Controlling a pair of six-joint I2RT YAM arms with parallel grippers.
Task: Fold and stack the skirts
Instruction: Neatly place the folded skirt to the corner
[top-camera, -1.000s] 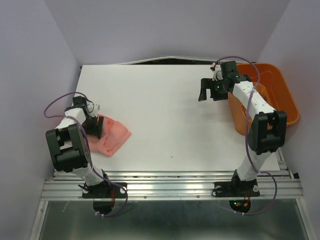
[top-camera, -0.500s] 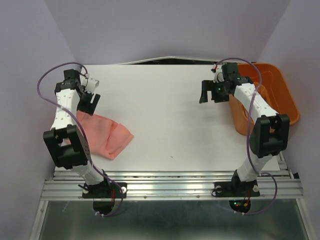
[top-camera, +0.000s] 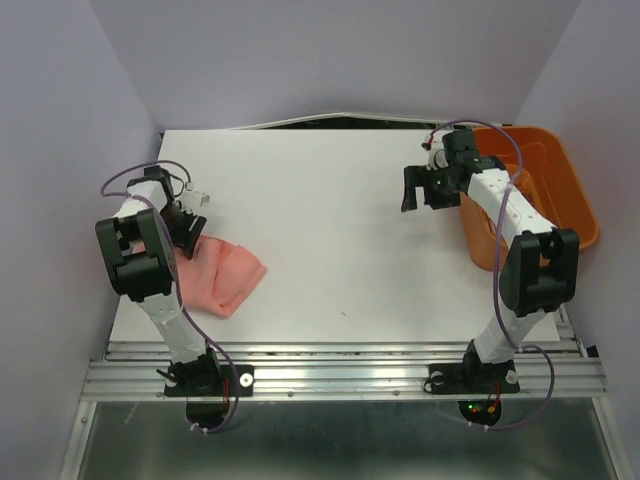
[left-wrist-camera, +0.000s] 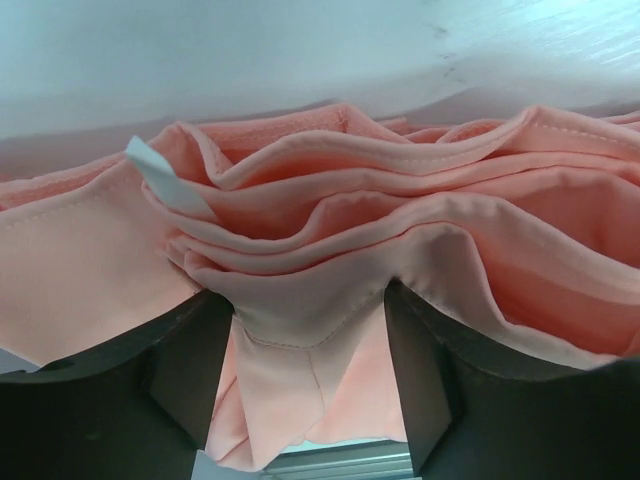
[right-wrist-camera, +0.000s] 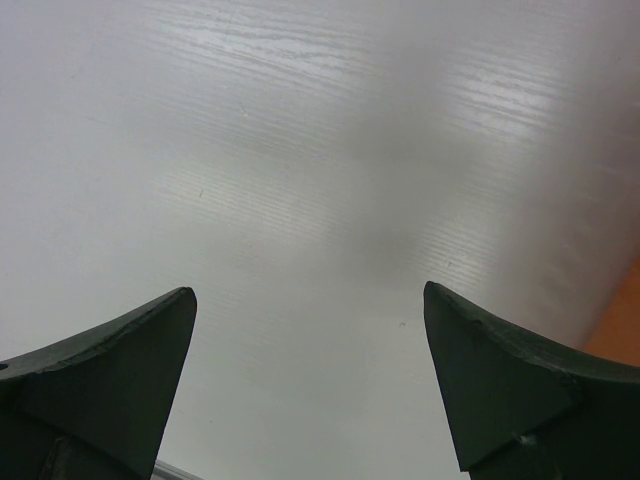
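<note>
A salmon-pink skirt (top-camera: 228, 276) lies folded in a bundle near the table's left edge. My left gripper (top-camera: 188, 226) sits at the bundle's far left end. In the left wrist view the skirt (left-wrist-camera: 400, 200) fills the picture in stacked folds, with a white label (left-wrist-camera: 165, 182) sticking out. A flap of it hangs between the wide-apart jaws of my left gripper (left-wrist-camera: 305, 300). My right gripper (top-camera: 412, 190) hovers open over bare table at the back right, and in its wrist view the right gripper (right-wrist-camera: 308, 292) has nothing between its fingers.
An orange plastic basket (top-camera: 572, 185) stands at the table's right edge, just behind my right arm. The white tabletop (top-camera: 330, 220) stretches between the two arms. Purple walls close in the left, back and right sides.
My left gripper lifted off toward the back left, then came back down onto the skirt's far end, its jaws a little narrower. The right gripper has barely moved.
</note>
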